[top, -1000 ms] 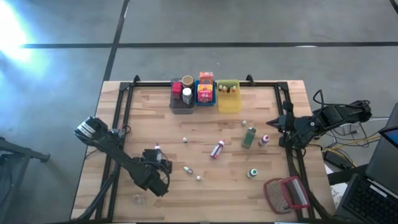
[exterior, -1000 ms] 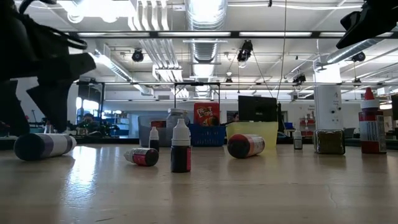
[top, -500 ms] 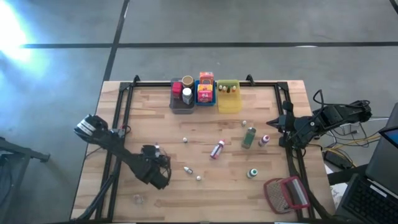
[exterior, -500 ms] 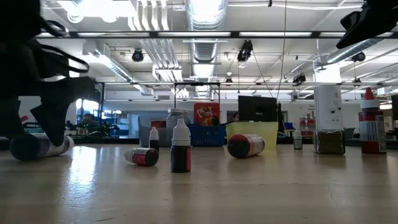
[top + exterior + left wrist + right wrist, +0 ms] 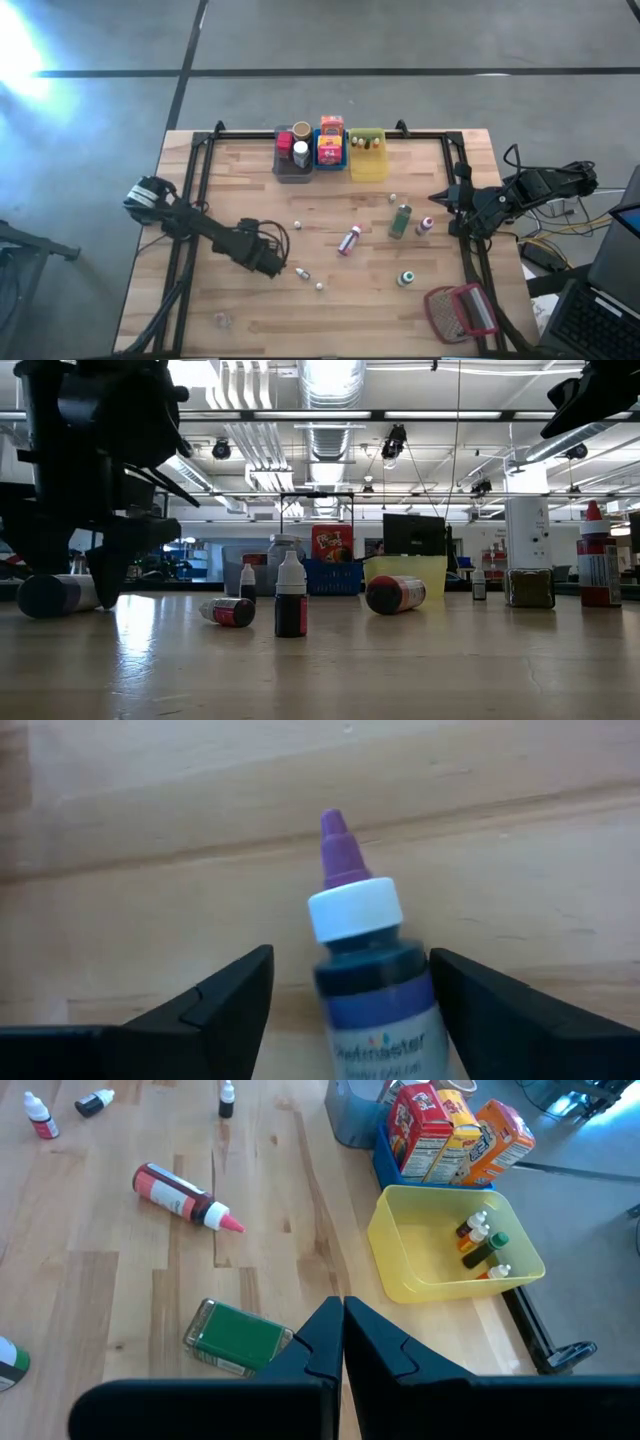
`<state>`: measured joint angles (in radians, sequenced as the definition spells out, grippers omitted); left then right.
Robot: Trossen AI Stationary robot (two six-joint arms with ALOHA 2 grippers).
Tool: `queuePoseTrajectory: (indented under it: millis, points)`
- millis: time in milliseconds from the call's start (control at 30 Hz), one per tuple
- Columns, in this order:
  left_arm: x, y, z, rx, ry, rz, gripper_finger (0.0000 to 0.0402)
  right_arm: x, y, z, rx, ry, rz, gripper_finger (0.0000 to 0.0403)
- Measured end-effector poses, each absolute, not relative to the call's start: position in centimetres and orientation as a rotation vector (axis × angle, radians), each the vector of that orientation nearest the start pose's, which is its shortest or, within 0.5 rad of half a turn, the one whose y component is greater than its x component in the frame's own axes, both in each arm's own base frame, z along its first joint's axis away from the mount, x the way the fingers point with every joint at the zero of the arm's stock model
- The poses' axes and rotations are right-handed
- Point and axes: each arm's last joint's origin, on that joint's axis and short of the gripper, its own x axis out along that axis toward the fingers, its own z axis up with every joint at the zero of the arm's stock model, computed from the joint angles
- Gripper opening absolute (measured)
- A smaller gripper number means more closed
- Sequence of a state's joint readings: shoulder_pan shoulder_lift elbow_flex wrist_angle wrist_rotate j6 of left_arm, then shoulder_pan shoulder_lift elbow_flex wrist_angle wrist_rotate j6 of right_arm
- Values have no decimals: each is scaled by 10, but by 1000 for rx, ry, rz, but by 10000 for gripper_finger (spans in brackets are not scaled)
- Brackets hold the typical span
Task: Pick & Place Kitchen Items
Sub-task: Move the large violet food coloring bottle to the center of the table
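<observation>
A small bottle (image 5: 375, 985) with a purple tip, white collar and dark blue body lies on its side on the wood at the table's left; the low view shows it as bottle (image 5: 55, 595). My left gripper (image 5: 350, 960) points steeply down over it and is open, one finger on each side of the body, low over the wood. In the high view the left gripper (image 5: 273, 263) covers the bottle. My right gripper (image 5: 440, 197) waits shut above the table's right edge. Other kitchen items lie loose: a pink-tipped red bottle (image 5: 349, 240) and a green bottle (image 5: 400, 220). My left gripper has the bottle's body (image 5: 415, 970) between its open fingers, which come from above. One finger (image 5: 470, 995) stands right beside the body; I cannot tell whether it touches. The bottle lies flat on the table.
A grey bin (image 5: 281, 165), a blue bin (image 5: 330, 161) and a yellow bin (image 5: 368, 170) line the far edge, with items inside. Tiny bottles (image 5: 302, 272) lie near my left gripper. A red-framed mesh object (image 5: 460, 312) sits at the near right corner.
My left gripper has swung toward the table's far edge, turned about, and sunk lower, coming over the purple-tipped bottle. The bottle has stayed where it lay.
</observation>
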<state>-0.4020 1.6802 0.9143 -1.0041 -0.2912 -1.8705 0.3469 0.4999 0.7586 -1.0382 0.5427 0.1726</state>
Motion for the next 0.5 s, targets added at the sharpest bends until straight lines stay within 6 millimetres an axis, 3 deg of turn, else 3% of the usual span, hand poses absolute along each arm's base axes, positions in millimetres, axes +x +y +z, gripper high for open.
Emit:
queuePoseTrajectory:
  millis: [367, 500]
  points:
    - [230, -84, 132, -868, 1059, 1273, 176, 76, 12, 286, -171, 683, -245, 8]
    - [231, -84, 133, -856, 1069, 1257, 161, 76, 12, 286, -171, 684, -245, 8]
